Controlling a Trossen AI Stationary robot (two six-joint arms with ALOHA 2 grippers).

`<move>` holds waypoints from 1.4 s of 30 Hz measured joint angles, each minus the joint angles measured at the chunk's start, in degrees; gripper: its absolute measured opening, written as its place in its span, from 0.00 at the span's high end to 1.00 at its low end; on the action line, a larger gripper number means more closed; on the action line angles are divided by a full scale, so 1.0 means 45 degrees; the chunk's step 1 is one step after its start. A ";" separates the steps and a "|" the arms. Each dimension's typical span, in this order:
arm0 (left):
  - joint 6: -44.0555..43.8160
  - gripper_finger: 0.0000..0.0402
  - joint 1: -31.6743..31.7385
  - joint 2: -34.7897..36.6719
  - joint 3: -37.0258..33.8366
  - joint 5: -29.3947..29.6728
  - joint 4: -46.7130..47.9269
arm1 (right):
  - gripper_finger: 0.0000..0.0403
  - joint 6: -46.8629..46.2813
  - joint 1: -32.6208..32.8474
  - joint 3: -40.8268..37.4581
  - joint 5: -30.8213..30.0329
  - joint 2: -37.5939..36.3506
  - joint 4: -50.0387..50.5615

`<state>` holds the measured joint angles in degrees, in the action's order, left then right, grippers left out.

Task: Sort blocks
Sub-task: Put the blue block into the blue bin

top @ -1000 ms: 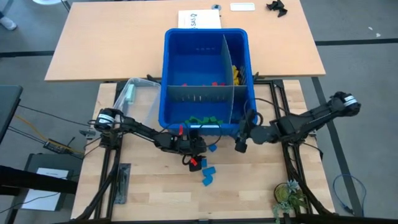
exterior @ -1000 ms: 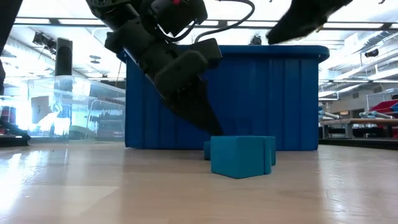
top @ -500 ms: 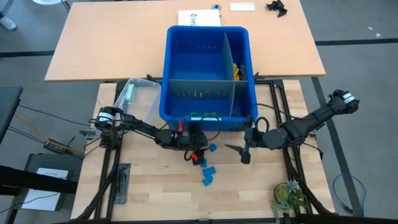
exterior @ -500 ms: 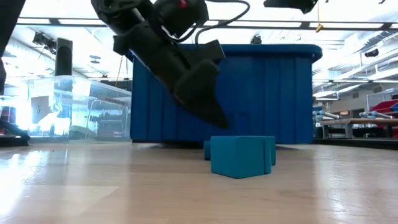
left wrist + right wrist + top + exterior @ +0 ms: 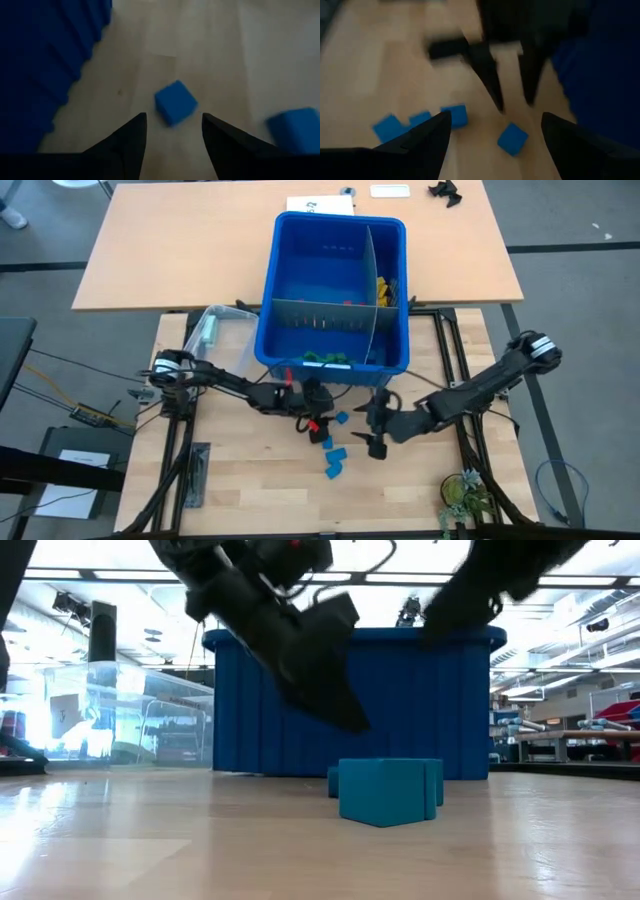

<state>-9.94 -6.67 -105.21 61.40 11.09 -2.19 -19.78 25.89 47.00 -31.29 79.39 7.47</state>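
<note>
Left gripper (image 5: 318, 420) hangs just off the tabletop (image 5: 240, 480) in front of the blue bin (image 5: 290, 280), close to the bin's front wall, its two dark fingers (image 5: 131, 145) parted with nothing between them. Seen from that arm's wrist, one blue block (image 5: 175, 102) lies on the wood just past the fingertips, untouched, and a second blue block (image 5: 295, 130) lies farther off to the side.

Right gripper (image 5: 377, 428) sits on the same side of the bin, a little farther out from the front wall than the left one and near it, its fingers (image 5: 427, 137) spread wide and empty. Its wrist camera looks across at the left gripper and shows loose blue blocks (image 5: 420, 122) lying on the table beside it.

From above, a few blue blocks (image 5: 335, 458) lie scattered on the table in front of the bin, between and below the two grippers. Inside the bin, green blocks (image 5: 325, 358) sit in the front compartment against the front wall, and yellow blocks (image 5: 382, 288) lie in the narrow side compartment. A clear tub (image 5: 215, 330) stands just beside the bin's left wall.
</note>
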 joint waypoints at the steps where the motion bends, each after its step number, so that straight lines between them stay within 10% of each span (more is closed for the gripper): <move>1: -0.0228 0.50 -0.0108 0.0214 0.0002 0.0000 0.0275 | 0.24 -0.0218 -0.0111 0.0000 0.0001 0.0364 -0.0050; 17: -0.2712 0.50 -0.1352 0.2214 0.0012 0.0943 0.2795 | 0.24 -0.4355 -0.1695 0.0010 0.0095 0.3780 -0.1970; 42: -0.3949 0.50 -0.1352 0.2200 0.0004 0.1105 0.1847 | 0.24 0.0688 -0.2513 -0.2052 0.1258 0.3800 -0.4766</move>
<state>-27.71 -12.75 -95.31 61.42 16.06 6.12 -16.69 14.58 37.77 -25.63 96.49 -13.98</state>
